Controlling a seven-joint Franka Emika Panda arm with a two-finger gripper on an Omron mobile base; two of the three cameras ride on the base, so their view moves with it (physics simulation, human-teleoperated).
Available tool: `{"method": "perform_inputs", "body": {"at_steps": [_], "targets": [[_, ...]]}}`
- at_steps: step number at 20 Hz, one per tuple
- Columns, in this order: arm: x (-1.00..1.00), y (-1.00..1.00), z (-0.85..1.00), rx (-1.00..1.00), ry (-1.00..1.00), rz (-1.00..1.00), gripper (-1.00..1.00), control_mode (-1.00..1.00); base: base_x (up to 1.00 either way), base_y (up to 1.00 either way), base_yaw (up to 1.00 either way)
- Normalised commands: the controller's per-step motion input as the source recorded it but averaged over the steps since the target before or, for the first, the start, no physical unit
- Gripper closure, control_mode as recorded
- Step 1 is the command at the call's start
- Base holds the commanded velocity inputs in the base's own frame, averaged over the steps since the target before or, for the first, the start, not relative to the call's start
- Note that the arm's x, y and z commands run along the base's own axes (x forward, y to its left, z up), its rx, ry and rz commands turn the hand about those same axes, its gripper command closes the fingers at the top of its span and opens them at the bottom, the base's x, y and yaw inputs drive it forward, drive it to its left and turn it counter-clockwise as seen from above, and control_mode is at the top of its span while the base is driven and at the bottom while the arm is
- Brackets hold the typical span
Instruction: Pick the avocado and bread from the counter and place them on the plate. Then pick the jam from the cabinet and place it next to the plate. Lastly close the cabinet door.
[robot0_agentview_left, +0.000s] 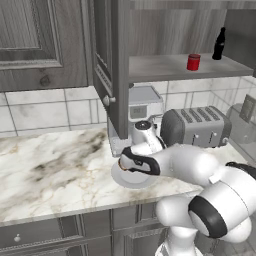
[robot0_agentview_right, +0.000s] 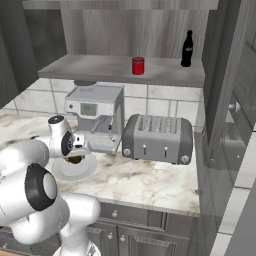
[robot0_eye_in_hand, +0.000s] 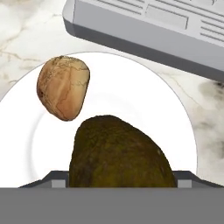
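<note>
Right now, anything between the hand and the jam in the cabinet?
No: the open cabinet door hangs off to the left. The jam itself stands unblocked at the shelf front.

Left base view: behind the arm's left, facing forward and down, middle range.
Right base view: behind the arm's right, same facing and range.
Shared: counter (robot0_agentview_left: 55, 165), plate (robot0_agentview_left: 131, 181), toaster (robot0_agentview_left: 196, 126), coffee machine (robot0_agentview_right: 96, 116), open cabinet (robot0_agentview_right: 125, 70) shelf with jam (robot0_agentview_left: 193, 62) and bottle (robot0_agentview_right: 187, 49).
Hand view: very close, straight down onto the plate, with avocado (robot0_eye_in_hand: 120, 153) and bread (robot0_eye_in_hand: 63, 87).
</note>
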Motion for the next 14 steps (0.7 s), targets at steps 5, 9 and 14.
{"method": "perform_inputs", "body": {"at_steps": [5, 9, 14], "targets": [[0.2, 0.19, -0.41, 0.0, 0.0, 0.0, -1.0, -1.0, 0.0, 0.0, 0.0], [0.1, 0.0, -0.04, 0.0, 0.0, 0.0, -1.0, -1.0, 0.0, 0.0, 0.0], [0.06, 0.0, 0.24, 0.01, 0.0, -0.01, -1.0, -1.0, 0.0, 0.0, 0.0]]}}
